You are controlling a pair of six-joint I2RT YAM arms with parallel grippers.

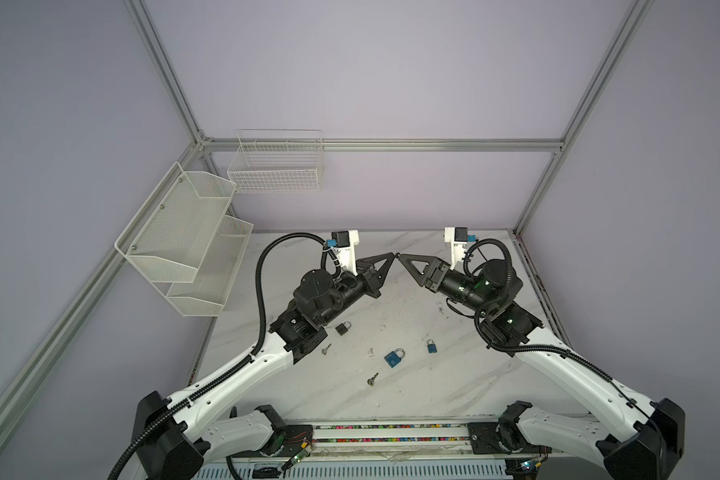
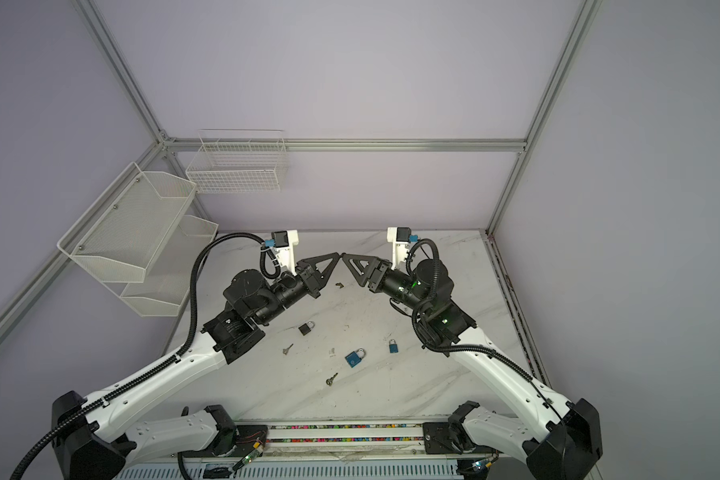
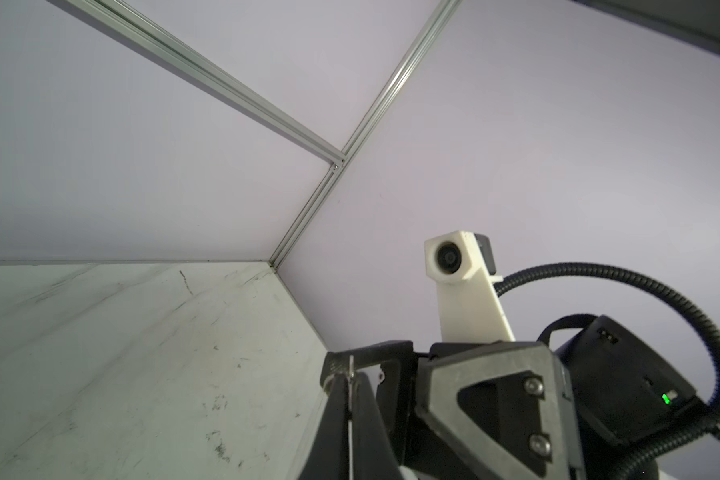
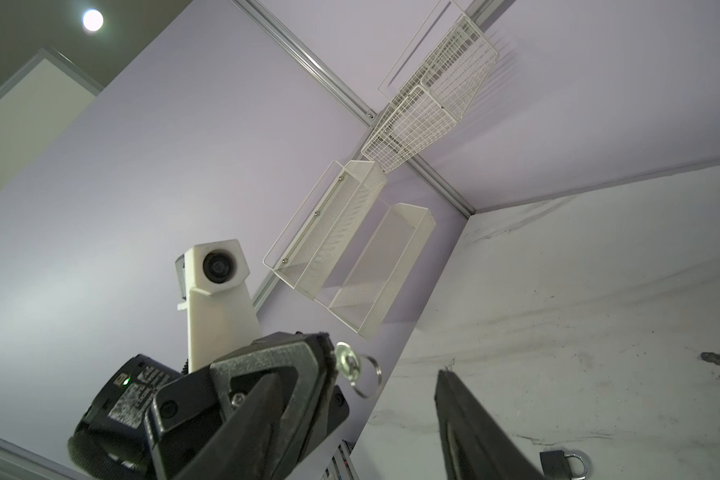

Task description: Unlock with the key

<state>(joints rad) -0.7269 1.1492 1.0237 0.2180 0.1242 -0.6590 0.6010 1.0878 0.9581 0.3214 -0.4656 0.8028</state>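
A white marble-look table point(image 1: 391, 399) sits inside a walled booth. A mesh shelf point(image 1: 184, 237) and a wire basket point(image 1: 277, 166) are fixed to the walls at the back left.

Both arms are raised over the table's far half, their tips nearly meeting in mid-air. Your left claw point(image 1: 391, 255) is clamped together on the key point(image 4: 347, 365). The key's round head and thin ring stick out past the fingertips, and the blade seems hidden between them. Your right claw point(image 1: 402, 257) has its fingers apart, just beside the key, gripping nothing.

Below, near the table's middle, lie a black padlock point(image 1: 342, 328), a large blue padlock point(image 1: 393, 357) and a small blue padlock point(image 1: 431, 345), well apart. A loose key point(image 1: 372, 379) and a second loose key point(image 1: 326, 349) lie near them. You cannot tell which lock the held key fits.

Expect the key to be light, stiff, thin and slippery. It is best pinched flat on the head, leaving the blade free. The padlocks look dense and rigid and will likely skate on the smooth top, so grip one across the body with the keyhole end clear.

The table's middle is open. Walls close in at the back and right, and the shelf overhangs the left edge.
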